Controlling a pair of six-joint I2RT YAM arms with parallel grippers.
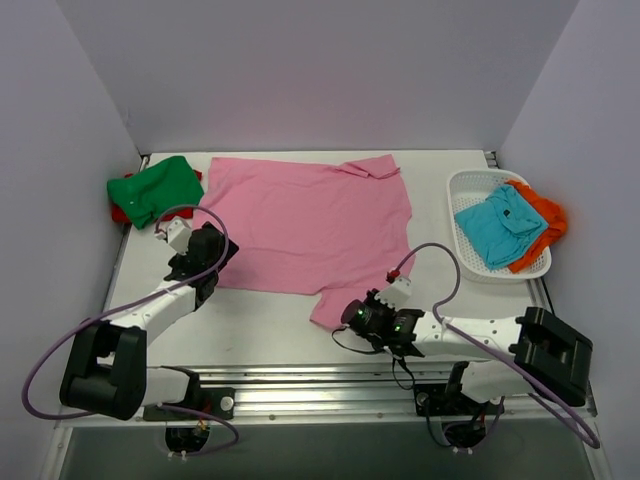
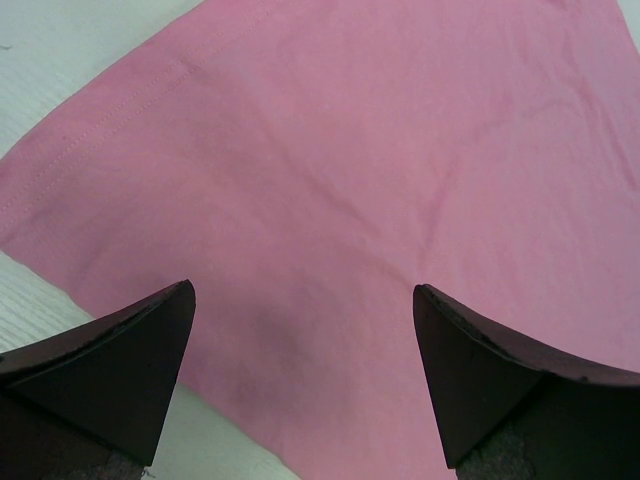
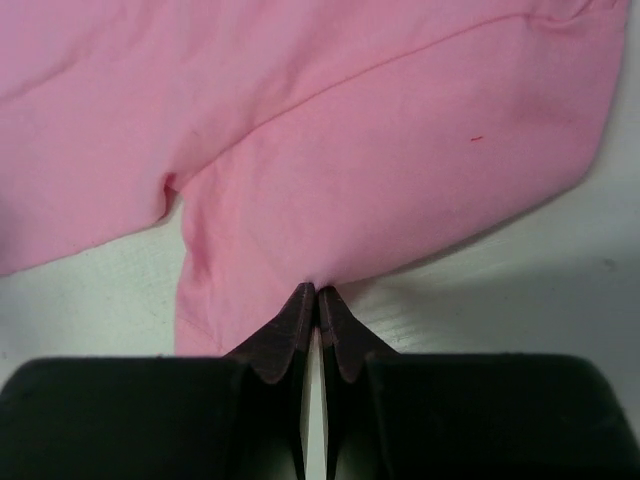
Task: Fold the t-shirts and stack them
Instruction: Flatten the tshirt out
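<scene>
From above, we see the pink collared t-shirt (image 1: pixel 305 225) spread flat across the middle of the white surface (image 1: pixel 270 320), collar toward the right. At the far left, a green t-shirt (image 1: pixel 155 188) lies bunched on top of a red t-shirt (image 1: pixel 118 212), of which only an edge shows. At the far right, a white mesh basket (image 1: pixel 465 185) holds a teal t-shirt (image 1: pixel 500 225) and an orange t-shirt (image 1: pixel 545 220), the orange one spilling over its right rim.

The overhead view leaves both grips unclear; the wrist cameras settle them. The left claw (image 2: pixel 300 300) stands wide open over the pink shirt's near left corner. Its dark fingers (image 2: pixel 120 360) are well apart with cloth lying flat between them, and it holds nothing.

The right claw (image 3: pixel 317 290) sits low at the near sleeve (image 3: pixel 400 170). Its jaws are pressed fully together on the sleeve's hem, where the cloth gathers into a small pucker at the tips. From above, we see only that this claw (image 1: pixel 345 315) meets the pink cloth's near edge.
</scene>
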